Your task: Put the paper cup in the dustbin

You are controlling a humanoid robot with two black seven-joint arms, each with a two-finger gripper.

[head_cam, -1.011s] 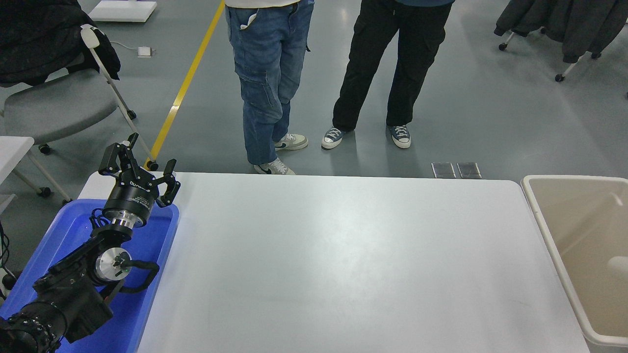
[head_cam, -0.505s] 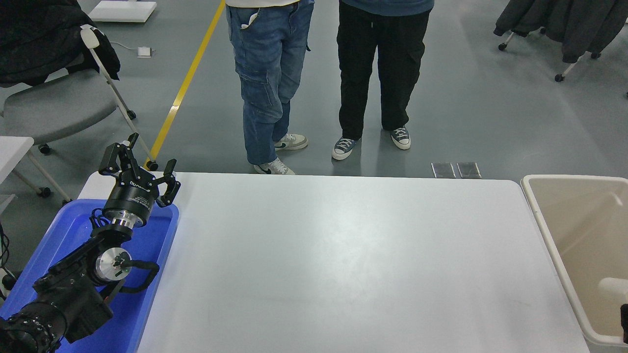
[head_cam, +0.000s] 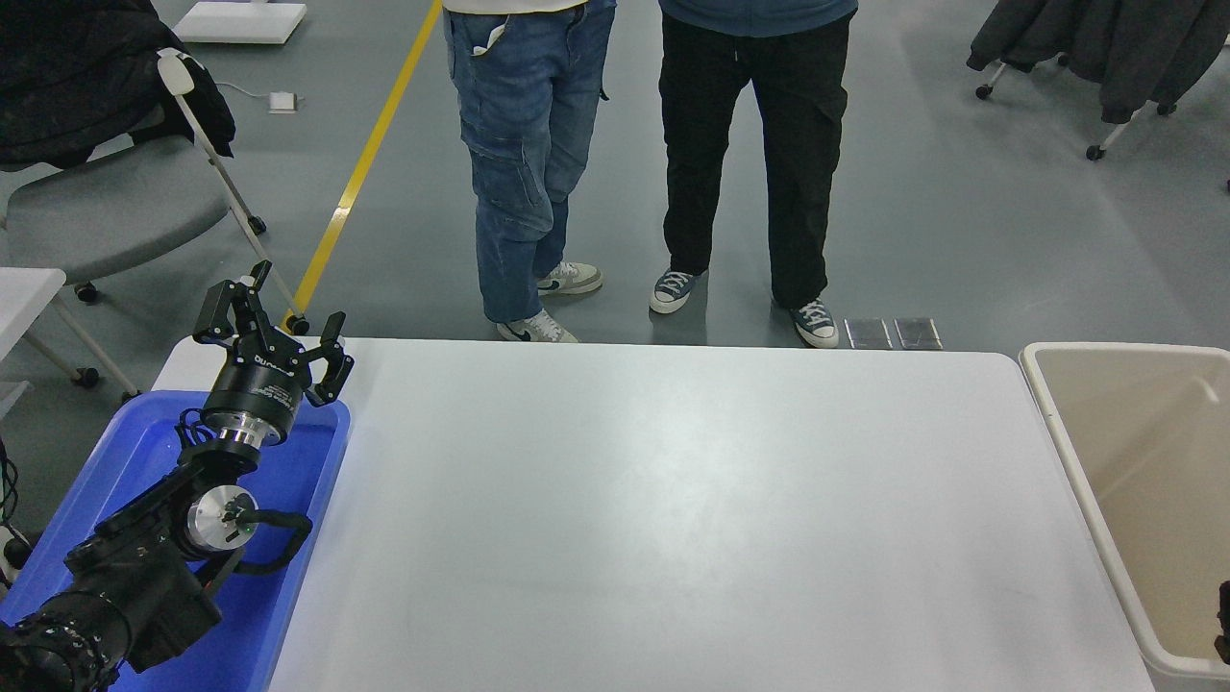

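Note:
The dustbin [head_cam: 1071, 437] is a large beige bin with a thick pale rim, standing off the table's right end and cut by the picture's edge. What shows of its inside is bare. The paper cup is not in view. A black sliver of my right arm or gripper [head_cam: 1224, 620] shows at the right edge, over the bin's near part; too little shows to tell its state. My left gripper [head_cam: 277, 325] is open and empty, parked at the lower left over the blue tray.
A bright blue shallow tray [head_cam: 317, 481] sits on the white table's [head_cam: 673, 519] left end under the left arm. Two people [head_cam: 528, 144] stand at the far edge. A grey chair [head_cam: 106, 202] stands at the far left.
A white cup-like shape inside the bin slid towards the near right and has left view. A black sliver has come in at the right edge. The person in black trousers has shifted their feet.

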